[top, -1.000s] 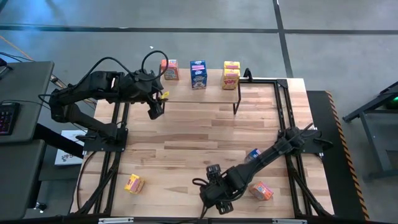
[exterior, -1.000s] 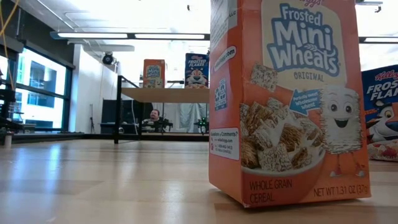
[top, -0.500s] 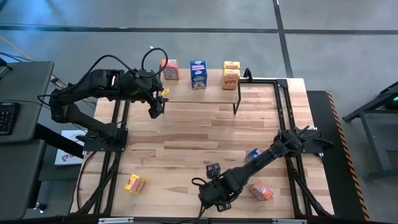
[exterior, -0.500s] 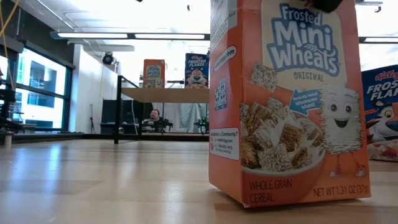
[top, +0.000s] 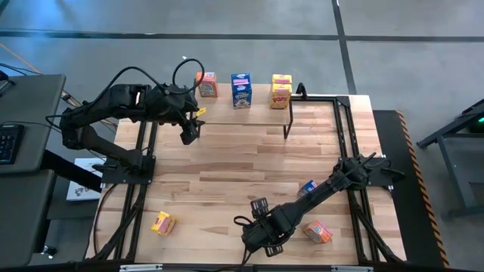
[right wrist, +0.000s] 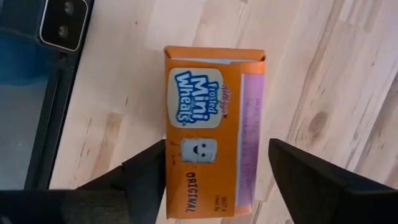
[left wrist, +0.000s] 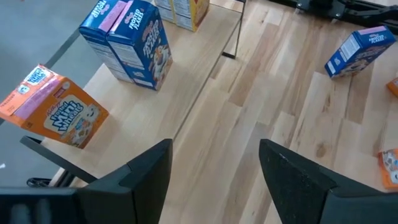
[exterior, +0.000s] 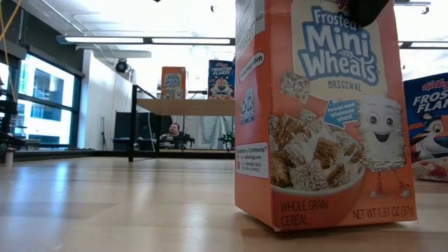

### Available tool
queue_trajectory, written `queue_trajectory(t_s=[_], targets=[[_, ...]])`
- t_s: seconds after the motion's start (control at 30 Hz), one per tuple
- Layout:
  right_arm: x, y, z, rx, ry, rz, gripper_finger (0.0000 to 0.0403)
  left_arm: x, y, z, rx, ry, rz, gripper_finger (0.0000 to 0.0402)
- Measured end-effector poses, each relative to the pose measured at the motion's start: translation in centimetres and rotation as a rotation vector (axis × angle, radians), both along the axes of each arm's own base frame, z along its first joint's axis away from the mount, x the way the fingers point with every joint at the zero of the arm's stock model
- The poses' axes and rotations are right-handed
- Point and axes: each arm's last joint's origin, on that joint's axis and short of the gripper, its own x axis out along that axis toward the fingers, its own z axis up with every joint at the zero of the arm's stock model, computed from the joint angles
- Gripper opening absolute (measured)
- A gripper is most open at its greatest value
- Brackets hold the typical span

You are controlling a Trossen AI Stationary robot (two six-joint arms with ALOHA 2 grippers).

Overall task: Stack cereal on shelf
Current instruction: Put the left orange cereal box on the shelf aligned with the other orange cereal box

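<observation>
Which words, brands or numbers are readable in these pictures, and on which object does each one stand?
"Frosted Mini Wheats ORIGINAL", "WHOLE GRAIN CEREAL", "NET WT 1.31 OZ (37": near orange box, low view.
"FROS… FLA…": blue box at the edge.
"Frosted Mini Wheats ORIGINAL": top of the box between the right gripper's fingers.
Shelf boxes' print: "Mini Wheats" on the orange one, "Frosted Flakes" on the blue.

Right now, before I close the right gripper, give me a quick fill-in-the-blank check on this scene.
1. The right gripper straddles an orange box labelled Frosted Mini ____.
2. The left gripper holds ____.
3. On the shelf, the box between the orange box and the yellow boxes is coloured ____.

Missing words: Wheats; nothing; blue
</observation>
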Motion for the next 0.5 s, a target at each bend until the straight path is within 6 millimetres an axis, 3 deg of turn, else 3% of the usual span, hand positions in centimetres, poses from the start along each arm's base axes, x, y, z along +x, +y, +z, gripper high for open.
queue_trajectory(t_s=[0.5], targets=[[0.8, -1.4, 0.2, 0.016, 0.004, -0.015, 0.0181, -0.2, 0.1, -0.1, 0.072, 0.055, -0.036, 0.0294]])
